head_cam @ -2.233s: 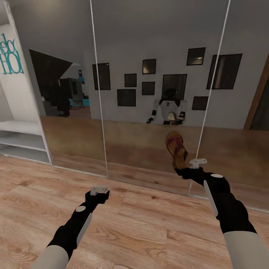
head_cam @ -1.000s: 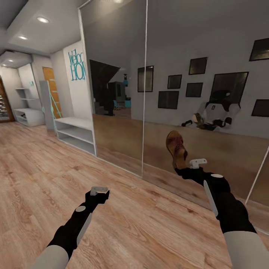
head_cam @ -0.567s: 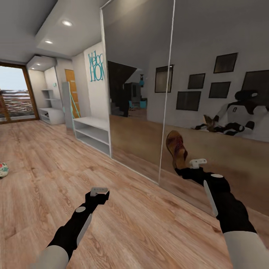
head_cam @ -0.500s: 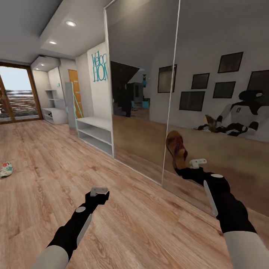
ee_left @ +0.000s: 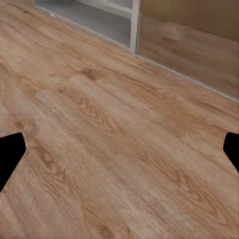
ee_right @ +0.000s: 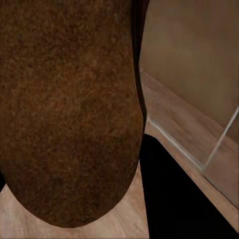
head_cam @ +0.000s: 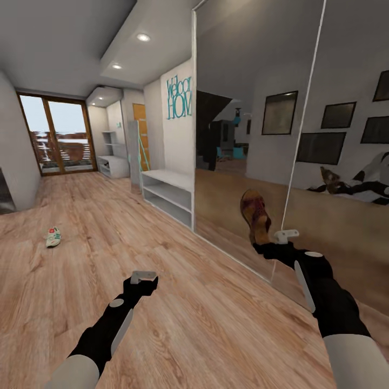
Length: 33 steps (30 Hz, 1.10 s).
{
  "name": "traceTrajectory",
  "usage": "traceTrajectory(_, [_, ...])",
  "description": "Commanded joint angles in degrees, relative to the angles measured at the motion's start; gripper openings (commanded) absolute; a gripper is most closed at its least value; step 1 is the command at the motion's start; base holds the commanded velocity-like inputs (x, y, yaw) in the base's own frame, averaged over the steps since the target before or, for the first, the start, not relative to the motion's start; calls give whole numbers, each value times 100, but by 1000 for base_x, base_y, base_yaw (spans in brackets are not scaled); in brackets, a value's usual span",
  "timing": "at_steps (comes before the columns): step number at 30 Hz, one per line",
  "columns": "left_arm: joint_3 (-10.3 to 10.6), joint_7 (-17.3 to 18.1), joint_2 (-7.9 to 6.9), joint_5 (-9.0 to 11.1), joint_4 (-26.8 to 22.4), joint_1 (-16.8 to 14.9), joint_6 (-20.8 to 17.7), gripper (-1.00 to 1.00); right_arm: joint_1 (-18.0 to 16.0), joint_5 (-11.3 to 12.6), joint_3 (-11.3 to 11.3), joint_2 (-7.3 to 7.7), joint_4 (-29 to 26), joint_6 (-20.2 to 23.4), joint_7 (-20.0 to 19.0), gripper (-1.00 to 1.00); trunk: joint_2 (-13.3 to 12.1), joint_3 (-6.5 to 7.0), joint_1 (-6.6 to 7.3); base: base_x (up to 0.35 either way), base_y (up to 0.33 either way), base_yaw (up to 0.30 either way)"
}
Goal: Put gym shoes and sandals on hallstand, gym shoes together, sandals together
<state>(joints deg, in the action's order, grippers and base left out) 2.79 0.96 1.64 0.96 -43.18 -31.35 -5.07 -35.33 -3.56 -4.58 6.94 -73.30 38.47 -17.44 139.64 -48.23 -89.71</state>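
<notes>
The right gripper [head_cam: 259, 244] grasps one sandal [head_cam: 255, 213] upright, the left gripper [head_cam: 143, 276] hangs released, so carrying it onward to the hallstand [head_cam: 168, 195] seems next.

Light brown wood-plank corridor floor [head_cam: 216, 324] runs from the near edge to glazed doors at the far end. One gym shoe [head_cam: 53, 236] lies on it, far left, well apart from everything. The white hallstand [head_cam: 167, 195] stands on the floor by the right-hand wall, just beside the mirror panels.
</notes>
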Motion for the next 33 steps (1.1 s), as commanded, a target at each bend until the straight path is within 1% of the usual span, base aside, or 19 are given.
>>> traceTrajectory(1, [2, 10, 2, 10, -6, -3, -30, 100, -4, -13, -8, 0, -10, 38, -26, -100, 3, -4, -1, 221, 243, 288])
traceTrajectory(5, [2, 10, 2, 10, -6, 1, -30, 100, -3, -13, -8, 0, -6, 33, -30, -100, 3, -1, -1, 221, 243, 142])
traceTrajectory(21, [-3, 10, 41, 10, -6, -2, -30, 100, -1, -14, -8, 0, 9, 28, -32, -100, 3, -2, -1, 224, 241, 9])
traceTrajectory(33, [0, 10, 40, 12, -6, -1, -30, 100, -3, -13, -8, 0, 8, 30, -32, -100, 3, -64, -1, 241, 229, 194])
